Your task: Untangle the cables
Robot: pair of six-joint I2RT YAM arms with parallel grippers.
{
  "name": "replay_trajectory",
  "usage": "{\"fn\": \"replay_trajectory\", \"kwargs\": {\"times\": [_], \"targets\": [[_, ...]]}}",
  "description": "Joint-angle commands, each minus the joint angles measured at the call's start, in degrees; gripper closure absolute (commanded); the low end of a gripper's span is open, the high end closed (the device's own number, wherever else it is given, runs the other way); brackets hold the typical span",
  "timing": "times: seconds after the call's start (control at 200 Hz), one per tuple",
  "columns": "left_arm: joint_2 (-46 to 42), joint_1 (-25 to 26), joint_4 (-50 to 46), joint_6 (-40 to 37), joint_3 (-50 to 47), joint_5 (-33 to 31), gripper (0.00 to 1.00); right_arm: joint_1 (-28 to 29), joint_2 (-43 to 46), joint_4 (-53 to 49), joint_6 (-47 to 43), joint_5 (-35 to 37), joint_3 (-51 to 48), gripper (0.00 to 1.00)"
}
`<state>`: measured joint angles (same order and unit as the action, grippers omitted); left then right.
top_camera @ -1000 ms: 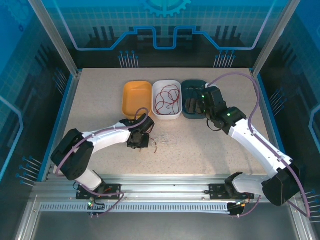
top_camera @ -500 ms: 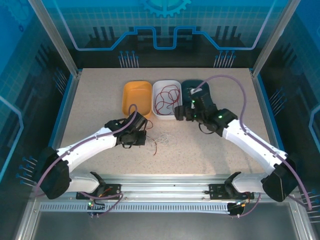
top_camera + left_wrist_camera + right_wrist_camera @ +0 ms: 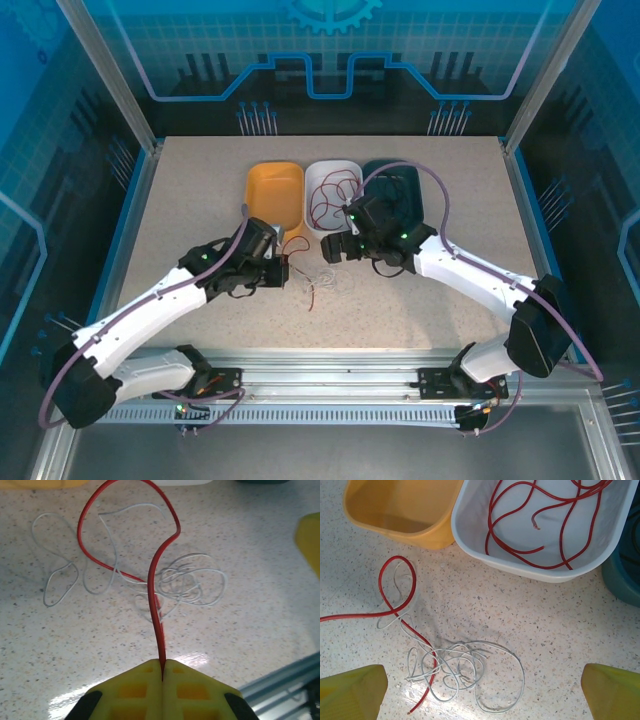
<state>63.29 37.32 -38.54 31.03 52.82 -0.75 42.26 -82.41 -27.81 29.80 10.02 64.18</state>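
Red wire (image 3: pixel 156 600): thin, light, limp with some spring, likely slippery. Its loop threads white tangle (image 3: pixel 187 582), mid-frame in left wrist view. Best hold, I judge: free red end, lower left of right wrist view.
Left gripper (image 3: pixel 162 669): pinched tight on red wire, well above table, arm stretched toward centre.
Right gripper (image 3: pixel 481 695): spread wide, hovering over tangle, just below white tray (image 3: pixel 540 575).

Red cable (image 3: pixel 160 645) and whitish cables (image 3: pixel 452 667) on speckled beige table (image 3: pixel 560 625); orange bin (image 3: pixel 395 502), white bin (image 3: pixel 512 527), teal bin (image 3: pixel 625 585).
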Motion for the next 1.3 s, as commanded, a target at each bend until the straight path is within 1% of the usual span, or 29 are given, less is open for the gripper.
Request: {"fn": "replay_trajectory", "kwargs": {"times": [0.0,0.14,0.27,0.46,0.585,0.79,0.971,1.106,1.296], "targets": [[-2.4,-1.8,2.19,0.5,0.42,6.01,1.0,-0.91,-0.25,-0.48,2.16,0.27,1.56,0.0],[-3.84,-4.05,4.59,2.24,-0.67,12.54,1.0,-1.51,-0.56,-0.97,2.98,-0.09,1.14,0.0],[-5.57,-4.69,3.39,1.45,0.54,13.68,1.0,-1.59,-0.47,-0.86,2.98,-0.48,0.88,0.0],[-7.79,-4.98,1.79,-0.18,3.0,11.82,1.0,-1.57,-0.47,1.77,2.63,-2.82,0.2,0.0],[-8.33,-5.03,1.71,-0.33,3.95,8.85,1.0,-1.63,-0.71,4.43,2.98,-4.97,-0.74,0.0],[-11.67,-5.03,6.22,-1.21,4.03,6.83,1.0,-1.55,-0.81,10.68,4.21,-9.47,-3.89,0.0],[-14.64,-5.01,7.76,-3.63,4.66,4.2,1.0,-0.87,-1.54,15.9,4.08,-11.46,-6.19,0.0],[-16.88,-5.03,8.6,-3.97,3.98,1.1,1.0,-0.3,-2.05,16.98,3.68,-11.44,-6.08,0.0],[-20.64,-5.03,9.81,-4.31,2.48,-1.13,1.0,-0.27,-1.55,16.02,3.45,-9.61,-5.87,0.0]]}}
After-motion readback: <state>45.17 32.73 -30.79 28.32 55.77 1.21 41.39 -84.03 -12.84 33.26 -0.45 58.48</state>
